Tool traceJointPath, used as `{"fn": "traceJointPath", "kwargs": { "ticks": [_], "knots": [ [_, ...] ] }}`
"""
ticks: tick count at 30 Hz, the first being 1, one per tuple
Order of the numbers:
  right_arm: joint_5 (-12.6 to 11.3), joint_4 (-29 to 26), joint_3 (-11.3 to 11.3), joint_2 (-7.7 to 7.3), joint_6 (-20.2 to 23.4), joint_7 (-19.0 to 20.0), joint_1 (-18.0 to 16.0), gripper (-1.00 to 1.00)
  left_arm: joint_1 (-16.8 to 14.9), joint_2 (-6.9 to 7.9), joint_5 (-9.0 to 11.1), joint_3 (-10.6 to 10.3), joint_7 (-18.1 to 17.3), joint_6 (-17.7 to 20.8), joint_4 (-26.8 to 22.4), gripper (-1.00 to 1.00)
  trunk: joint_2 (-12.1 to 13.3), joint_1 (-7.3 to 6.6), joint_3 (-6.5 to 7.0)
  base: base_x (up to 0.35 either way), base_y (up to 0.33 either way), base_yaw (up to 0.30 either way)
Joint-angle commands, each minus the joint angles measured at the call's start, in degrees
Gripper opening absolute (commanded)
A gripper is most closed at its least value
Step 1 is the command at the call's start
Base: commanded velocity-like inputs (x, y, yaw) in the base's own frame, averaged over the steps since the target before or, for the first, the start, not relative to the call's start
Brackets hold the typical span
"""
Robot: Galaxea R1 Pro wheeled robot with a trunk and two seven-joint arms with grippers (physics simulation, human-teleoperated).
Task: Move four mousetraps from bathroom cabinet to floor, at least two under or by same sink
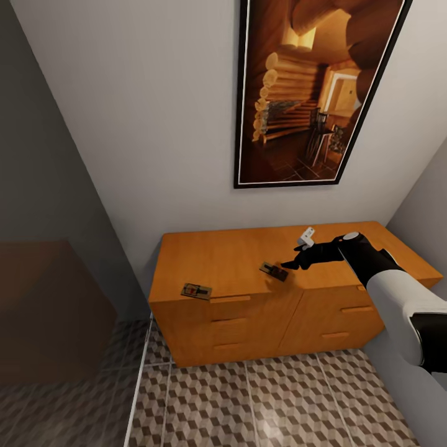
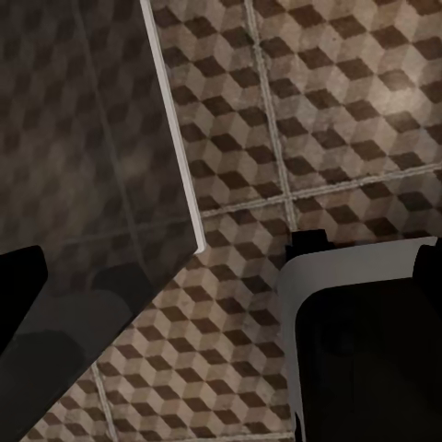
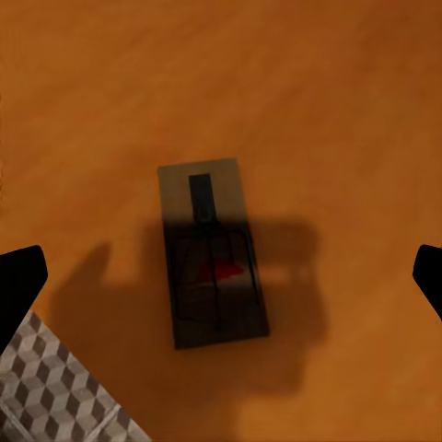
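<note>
**Observer:** Head view first: what did you have?

**Operator:** I had the right hand (image 1: 290, 263) reaching over the top of the cabinet (image 1: 236, 323), just beside a mousetrap (image 1: 274, 271) lying near the front edge. A second mousetrap (image 1: 196, 290) sat well to the left, right at the front lip. The bathroom floor (image 1: 273, 403) lay bare below the drawers. I saw just those two traps.

**Observer:** Left wrist view?

**Operator:** It looked down on floor tiles, with a white strip (image 2: 173, 124) crossing them beside a dark panel. Dark finger tips sat wide apart at the frame edges, so I judged the left hand (image 2: 221, 276) open and holding nothing.

**Observer:** Right wrist view?

**Operator:** That trap (image 3: 214, 253) lay flat on the orange wood, centred between the fingers, which stood spread and clear of it, so that hand was open too. A corner of floor showed past the cabinet's edge.

**Observer:** Risks?

**Operator:** The board was thin and flat; I judged closing too high would miss it, and a nudge could slide it off the edge.
</note>
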Motion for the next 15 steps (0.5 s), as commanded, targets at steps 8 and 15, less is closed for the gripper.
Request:
{"fn": "traceJointPath", "kwargs": {
  "ticks": [8, 15],
  "knots": [
    [-0.1, 0.4, 0.3, -0.02, 0.6, 0.1, 0.0, 1.00, -0.1, -0.09, 0.4, -0.5, 0.0, -0.3, 0.2, 1.00, -0.1, 0.03, -0.39, 0.000, 0.000, 0.000],
    [-0.1, 1.1, 0.3, 0.02, 0.5, 0.0, 0.0, 1.00, -0.1, -0.11, 0.4, -0.5, 0.0, -0.3, 0.2, 1.00, -0.1, 0.03, -0.95, 0.000, 0.000, 0.000]
  ]
}}
